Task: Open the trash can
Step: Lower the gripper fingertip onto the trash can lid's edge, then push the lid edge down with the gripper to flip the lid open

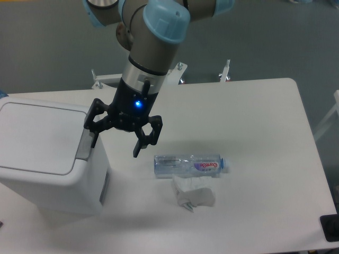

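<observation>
While shut, sits at the counter's [254,159] left edge: bin [50,174], rigid smooth plastic, likely light and prone to sliding. Best pressed on the grey tab [85,144], not gripped. Hovers spread beside that tab, holding nothing: gripper [115,142].

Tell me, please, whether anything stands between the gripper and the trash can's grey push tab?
Nothing visible does. The open gripper hangs right beside the grey push tab of the trash can; the bottle lies off to the other side.
</observation>
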You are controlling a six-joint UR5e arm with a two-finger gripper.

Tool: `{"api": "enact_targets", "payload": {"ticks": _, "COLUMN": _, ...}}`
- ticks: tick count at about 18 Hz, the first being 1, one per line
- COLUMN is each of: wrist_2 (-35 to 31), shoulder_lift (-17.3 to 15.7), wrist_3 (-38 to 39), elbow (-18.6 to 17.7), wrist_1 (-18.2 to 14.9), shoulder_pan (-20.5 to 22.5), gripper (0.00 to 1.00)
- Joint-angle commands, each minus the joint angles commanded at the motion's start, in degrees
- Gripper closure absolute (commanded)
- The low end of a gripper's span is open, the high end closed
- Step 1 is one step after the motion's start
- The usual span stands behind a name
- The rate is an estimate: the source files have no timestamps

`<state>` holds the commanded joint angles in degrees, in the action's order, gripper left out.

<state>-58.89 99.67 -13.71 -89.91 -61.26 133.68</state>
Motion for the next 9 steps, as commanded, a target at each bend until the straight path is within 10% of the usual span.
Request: {"api": "enact_targets", "payload": {"ticks": 9, "wrist_2": -0.2, "shoulder_lift": 0.1, "wrist_3": 0.0, "elbow": -0.7, "wrist_1": 0.2, "shoulder_pan": -0.5, "gripper": 0.00}}
